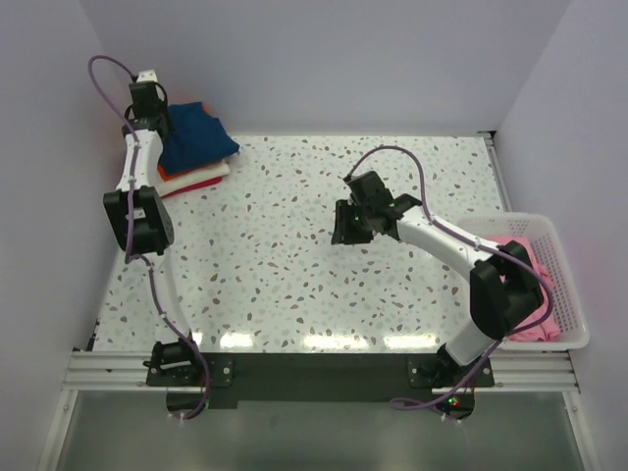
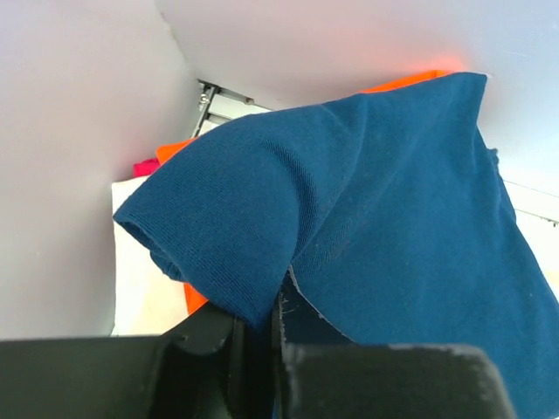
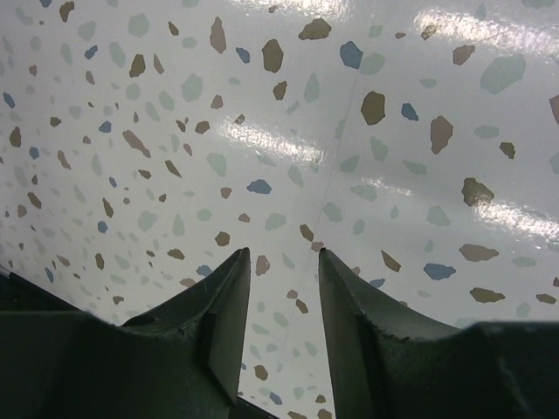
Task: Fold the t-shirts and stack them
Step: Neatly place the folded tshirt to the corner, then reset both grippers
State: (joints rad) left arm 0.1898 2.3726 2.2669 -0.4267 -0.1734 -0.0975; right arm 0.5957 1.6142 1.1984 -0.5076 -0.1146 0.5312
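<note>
Navy blue cotton t-shirt (image 1: 196,137) sat on top of a folded stack in the far-left corner of the white speckled terrazzo surface (image 1: 294,265), right by the back & left walls. Fabric looked soft, matte, fine-knit. In the left wrist view a short sleeve w/ hemmed cuff bulged out to the left, and the body of the shirt rose in a tent shape, w/ a raw-looking edge running down toward the camera.

Under it, edges poking out on the stack's left side: orange cotton t-shirt (image 2: 175,150), a sliver of magenta cotton t-shirt (image 2: 142,166) and cream cotton t-shirt (image 2: 140,271).

Left end effector (image 2: 272,327) was clenched on a fold of the navy tee, the cloth disappearing into the narrow slit btw its black fingers.

Right end effector (image 3: 281,255) was released, fingers apart w/ nothing btw them, hovering over bare surface approx mid-table, well apart from the stack.

Pink cotton t-shirt (image 1: 525,247) lay crumpled in the white slotted plastic basket (image 1: 567,275) at the right edge, partly hidden behind the right arm.
</note>
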